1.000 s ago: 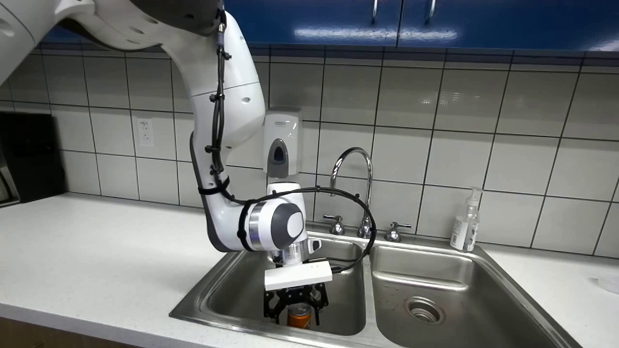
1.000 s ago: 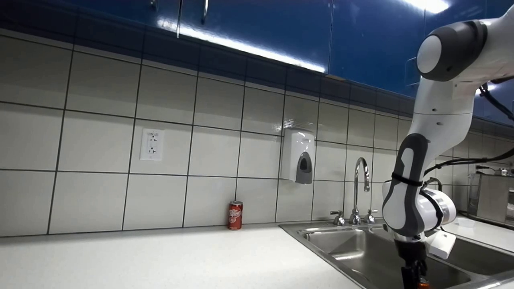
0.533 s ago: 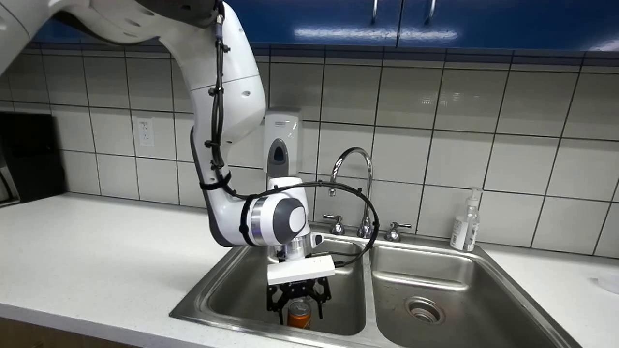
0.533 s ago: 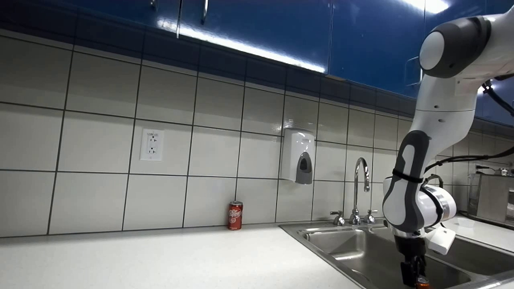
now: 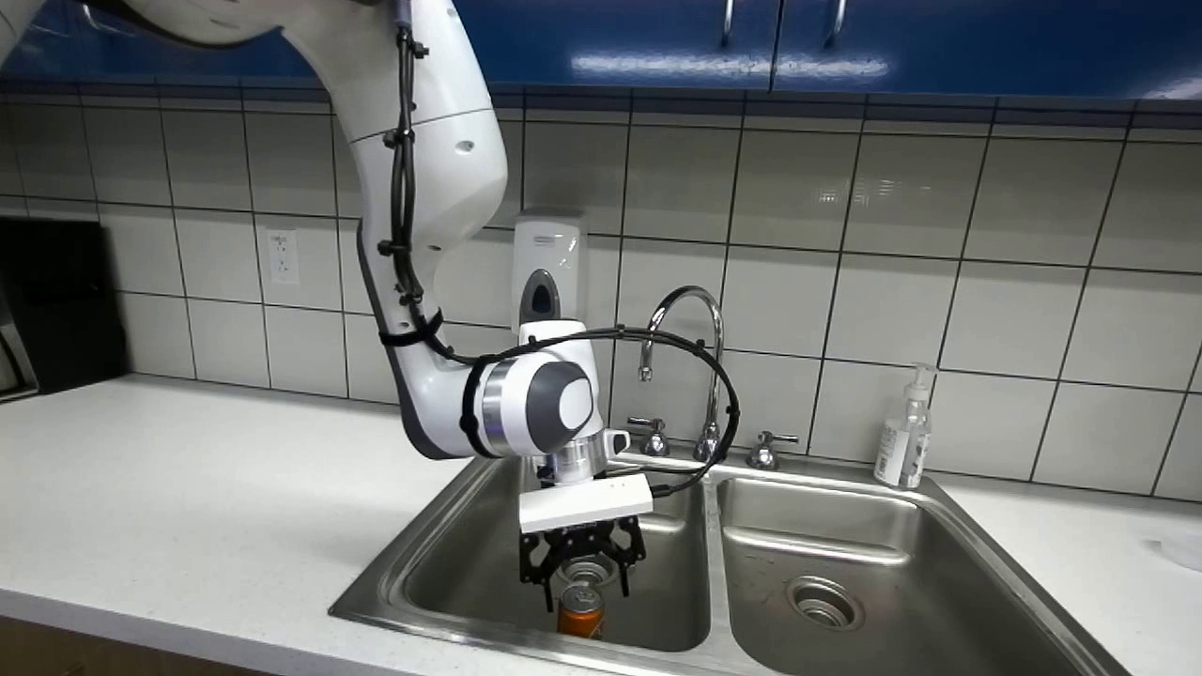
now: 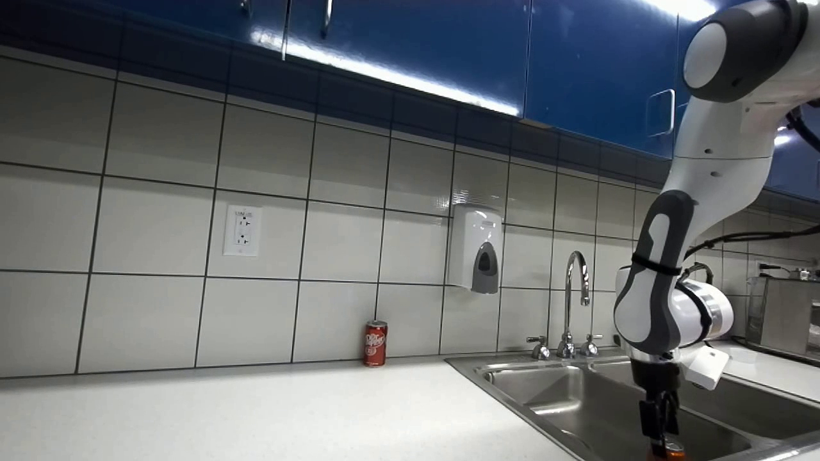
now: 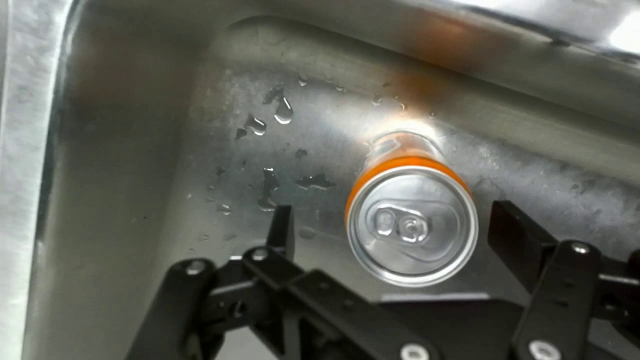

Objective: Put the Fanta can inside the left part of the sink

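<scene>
fanta can [image 7: 412, 225] stands upright in the left basin [image 5: 488, 573], near side. hand [image 5: 588, 593] is spread wide over it, gripping nothing, imo so it won't knock the can over.

Fanta can [image 7: 412, 225]: metal; lid smooth and bright, painted side glossy. Left part of the sink [image 5: 479, 563]: stainless steel, smooth, with a soft satin sheen. Fingers [image 7: 520, 245]: matt, with shiny metal screw heads [image 7: 545, 350]. Robot arm [image 5: 451, 160]: smooth shell, plastic-looking, lightly glossy. Faucet [image 6: 567, 314]: polished, mirror-bright metal. Counter [image 5: 207, 498]: smooth, looks near matt. Wall tiles [image 5: 793, 188]: glazed, glossy. Cupboards [image 5: 610, 33]: high-gloss, smooth.
</scene>
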### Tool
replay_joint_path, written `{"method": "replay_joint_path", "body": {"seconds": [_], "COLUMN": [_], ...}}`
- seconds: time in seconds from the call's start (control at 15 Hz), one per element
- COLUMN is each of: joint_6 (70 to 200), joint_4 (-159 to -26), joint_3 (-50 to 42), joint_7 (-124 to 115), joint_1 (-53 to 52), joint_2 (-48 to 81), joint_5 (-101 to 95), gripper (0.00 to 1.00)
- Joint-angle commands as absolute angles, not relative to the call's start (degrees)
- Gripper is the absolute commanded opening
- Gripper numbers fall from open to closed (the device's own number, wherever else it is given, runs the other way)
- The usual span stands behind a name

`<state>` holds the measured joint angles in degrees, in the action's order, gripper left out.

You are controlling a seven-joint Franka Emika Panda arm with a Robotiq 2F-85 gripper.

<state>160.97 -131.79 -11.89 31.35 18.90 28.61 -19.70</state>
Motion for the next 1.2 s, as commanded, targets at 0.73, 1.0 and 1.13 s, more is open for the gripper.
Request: {"method": "replay_joint_path", "body": {"seconds": [0.73, 1.0, 1.13], "joint_6": [161.9, 161.1, 160.1], "joint_4": [-146.3, -150.3, -151.8], "joint_3": [-14.9, -15.4, -14.6], "joint_7": [33.8, 32.8, 33.2], "joint_1": [17.1, 15.6, 15.3], "joint_2": [9.3, 3.6, 1.0], "joint_5": [-29.4, -33.6, -34.0], "gripper": [1.00, 1.00, 1.00]}}
